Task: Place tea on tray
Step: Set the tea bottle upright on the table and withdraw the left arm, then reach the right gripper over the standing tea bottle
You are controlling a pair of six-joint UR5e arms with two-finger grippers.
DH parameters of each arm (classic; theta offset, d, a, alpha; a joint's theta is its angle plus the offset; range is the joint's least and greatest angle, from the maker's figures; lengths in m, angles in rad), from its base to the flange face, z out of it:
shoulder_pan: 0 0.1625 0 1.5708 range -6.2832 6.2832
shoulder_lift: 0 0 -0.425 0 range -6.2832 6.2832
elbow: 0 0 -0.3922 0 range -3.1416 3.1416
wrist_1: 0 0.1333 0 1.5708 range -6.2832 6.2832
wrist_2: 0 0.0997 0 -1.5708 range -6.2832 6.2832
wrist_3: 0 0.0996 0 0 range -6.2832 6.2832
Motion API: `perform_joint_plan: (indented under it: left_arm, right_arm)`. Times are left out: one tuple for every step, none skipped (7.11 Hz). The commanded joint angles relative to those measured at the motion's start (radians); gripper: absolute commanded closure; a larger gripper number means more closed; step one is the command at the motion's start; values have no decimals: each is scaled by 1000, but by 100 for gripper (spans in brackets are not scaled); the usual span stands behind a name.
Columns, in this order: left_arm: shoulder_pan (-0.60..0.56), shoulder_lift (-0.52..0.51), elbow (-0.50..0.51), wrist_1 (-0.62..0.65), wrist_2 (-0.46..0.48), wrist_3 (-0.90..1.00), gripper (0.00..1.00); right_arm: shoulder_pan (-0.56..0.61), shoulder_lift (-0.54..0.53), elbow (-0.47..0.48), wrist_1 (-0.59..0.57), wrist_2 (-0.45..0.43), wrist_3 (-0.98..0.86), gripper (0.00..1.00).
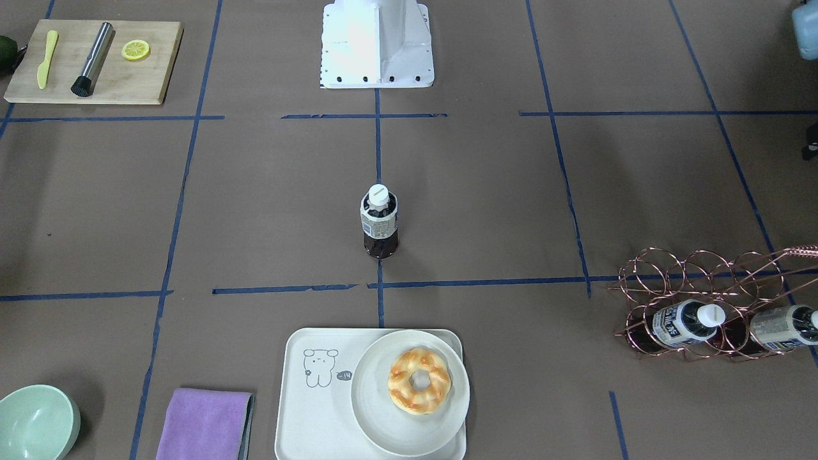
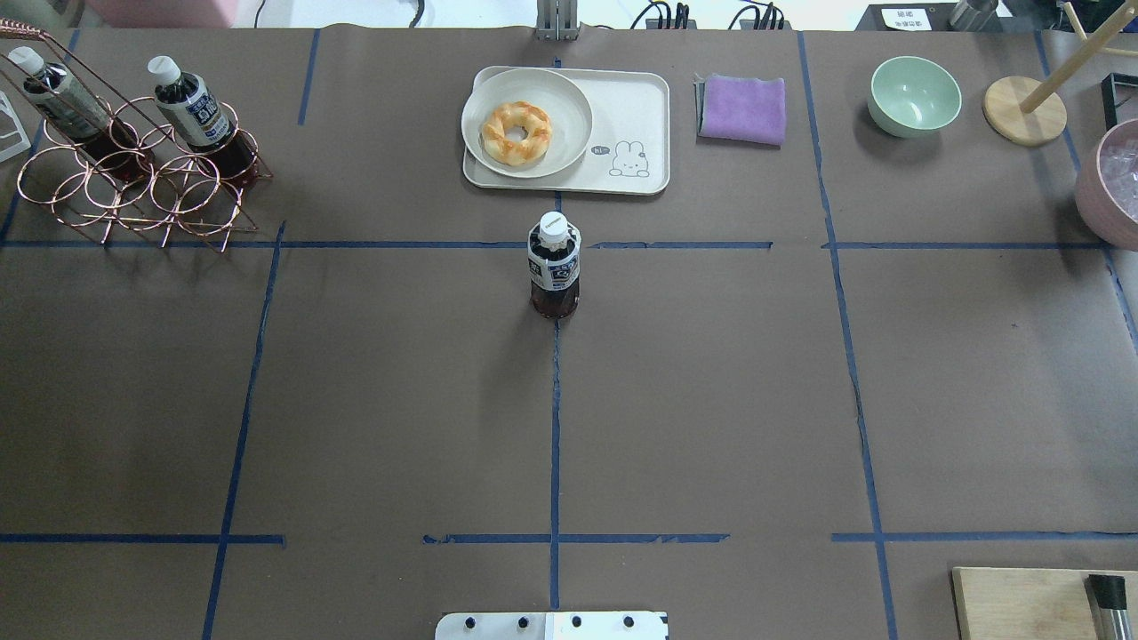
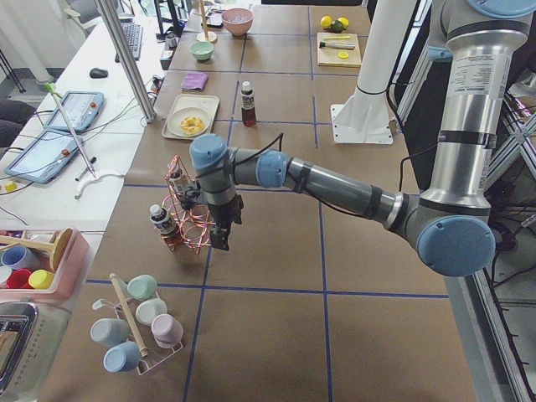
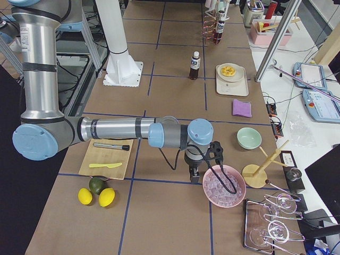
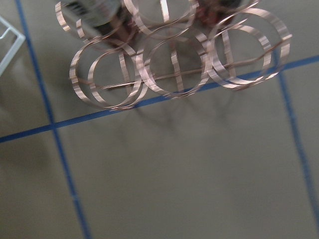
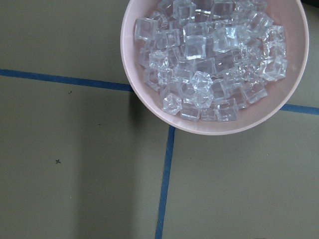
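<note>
Front-facing: the small plastic tea bottle of brown liquid (image 1: 379, 220) stands upright mid-table, apart from the cream rectangular plastic tray (image 1: 307, 415), seemingly staged for pickup. Left side: the left gripper (image 3: 221, 241) hangs beside the copper wire rack (image 3: 188, 222). Right side: the right gripper (image 4: 195, 177) hangs beside the pink ice bowl (image 4: 224, 186). Both grippers stand wide open.

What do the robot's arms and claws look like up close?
The left arm and right arm are jointed silver-grey tubes with light blue round caps at the joints. The left gripper and right gripper are small and black, with thin black cables looping at the wrists.
</note>
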Motion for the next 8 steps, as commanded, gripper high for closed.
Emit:
perform_joint_plan:
  left_arm:
    - [-55, 59, 115, -126, -62, 20, 0]
    - [-66, 64, 114, -114, -108, 0, 0]
    - [-67, 79, 111, -124, -114, -55, 0]
    - [-67, 82, 103, -127, -111, -58, 0]
    - [-67, 84, 102, -130, -109, -52, 0]
    - [-67, 84, 100, -130, -109, -54, 0]
    - [-67, 84, 100, -130, -109, -52, 0]
    - [-67, 82, 99, -130, -109, -54, 0]
  right_arm:
    - [-6, 2, 57, -1, 39, 5, 0]
    - [-12, 2, 74, 0, 49, 11, 1]
    - [-49, 2, 137, -3, 49, 37, 1]
    - [-107, 14, 190, -6, 47, 110, 1]
    - [-170, 78, 215, -15, 49, 211, 0]
    - [-243, 154, 225, -15, 49, 332, 0]
    - [-324, 249, 231, -15, 47, 489, 0]
    - [-406, 354, 231, -15, 37, 653, 0]
